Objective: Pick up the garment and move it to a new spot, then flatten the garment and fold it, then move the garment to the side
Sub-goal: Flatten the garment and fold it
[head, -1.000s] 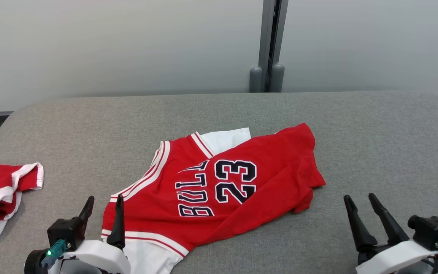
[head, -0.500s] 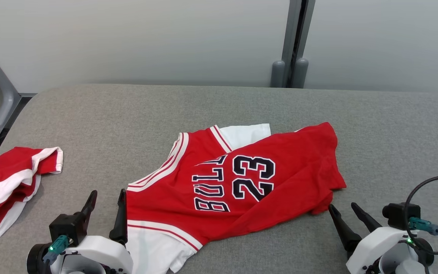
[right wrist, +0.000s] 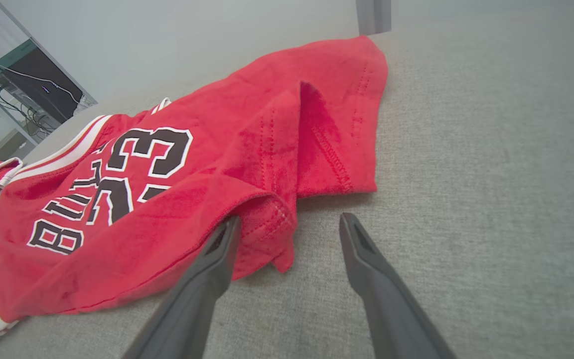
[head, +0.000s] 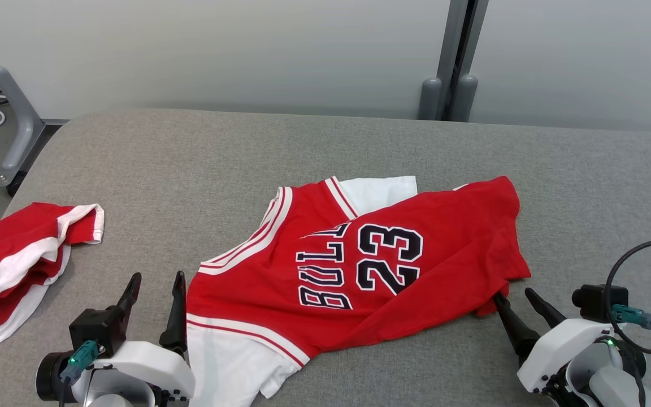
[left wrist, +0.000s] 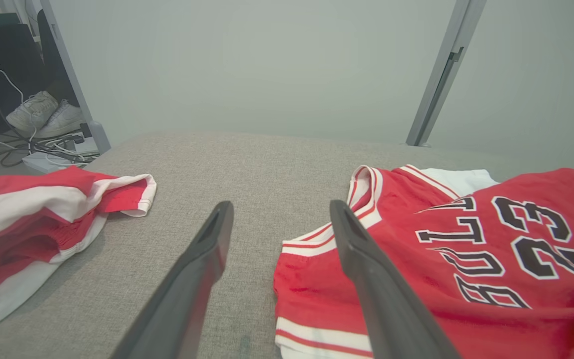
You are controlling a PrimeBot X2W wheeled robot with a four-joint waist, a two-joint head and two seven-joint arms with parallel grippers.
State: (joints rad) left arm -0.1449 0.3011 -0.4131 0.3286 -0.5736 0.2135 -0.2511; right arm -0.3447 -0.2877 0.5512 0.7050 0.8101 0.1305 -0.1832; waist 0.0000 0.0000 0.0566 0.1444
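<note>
The garment (head: 359,265) is a red jersey with "23" in black and white sleeves, lying crumpled on the grey table (head: 190,158). My left gripper (head: 157,277) stands open just left of the jersey's striped armhole edge; in the left wrist view the left gripper (left wrist: 282,207) has its right finger over the garment (left wrist: 466,249) edge. My right gripper (head: 513,294) is open at the jersey's lower right corner. In the right wrist view the right gripper (right wrist: 291,219) has its left fingertip against the folded hem of the garment (right wrist: 167,189), and nothing is gripped.
A second red and white garment (head: 14,254) lies bunched at the table's left edge. A grey post (head: 455,56) stands behind the table, and a stand leg (head: 20,130) is off its left corner. Cables and white shoes (left wrist: 43,114) lie on the floor.
The head camera has turned, shifting the whole picture right. My right gripper has moved in to the jersey's lower right corner. The left gripper keeps its place by the jersey.
</note>
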